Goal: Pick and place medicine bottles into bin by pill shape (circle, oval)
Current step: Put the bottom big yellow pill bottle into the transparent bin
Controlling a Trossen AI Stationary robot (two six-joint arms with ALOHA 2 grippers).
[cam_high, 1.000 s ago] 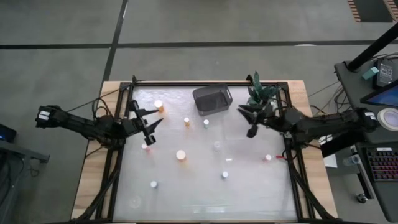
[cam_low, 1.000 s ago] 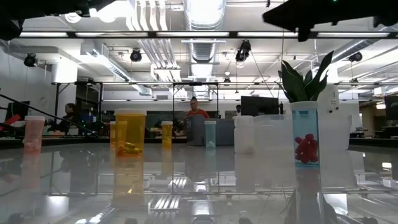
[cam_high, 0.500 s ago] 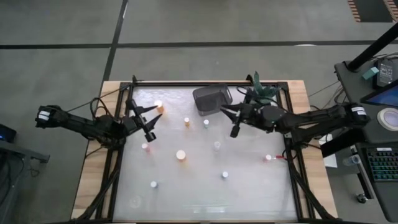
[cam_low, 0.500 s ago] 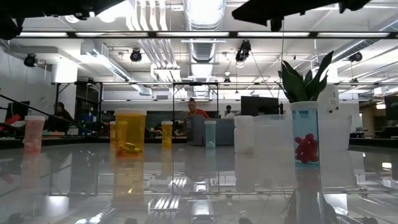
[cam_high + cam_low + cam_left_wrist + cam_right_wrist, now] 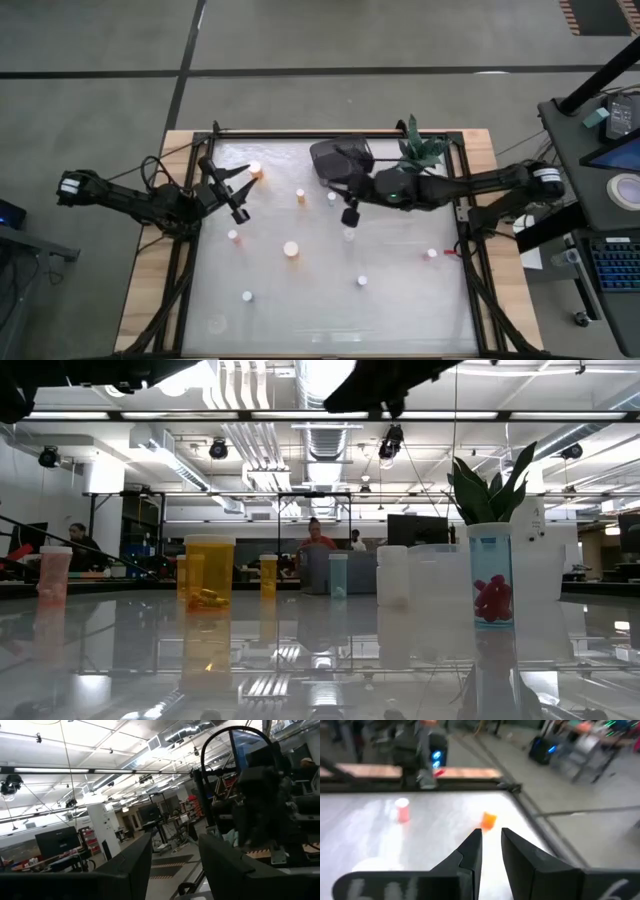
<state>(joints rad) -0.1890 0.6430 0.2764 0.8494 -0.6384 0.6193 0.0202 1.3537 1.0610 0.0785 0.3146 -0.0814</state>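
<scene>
Reach is what we notice first: the right arm stretches high above the glossy white tabletop (image 5: 400,300) toward its middle, its right hand (image 5: 349,203) hovering just in front of the dark mesh bin (image 5: 341,159) with its two fingers spread, one tip hanging over a small white medicine bottle (image 5: 349,234). In the right wrist view we see those fingers parted over bare tabletop, holding nothing, with a pink-tinted bottle (image 5: 402,810) and an orange bottle (image 5: 489,819) farther off. The left arm lies along the left side, its left hand (image 5: 232,190) spread and empty beside the orange white-capped bottle (image 5: 256,171) near the back edge. The remaining medicine bottles stand scattered and upright, among them a larger orange one (image 5: 291,250) near the centre. Compared with a second ago, we find the right hand has travelled from beside the green potted plant (image 5: 420,150) well inward, while the left hand has barely shifted and no bottle has moved.
</scene>
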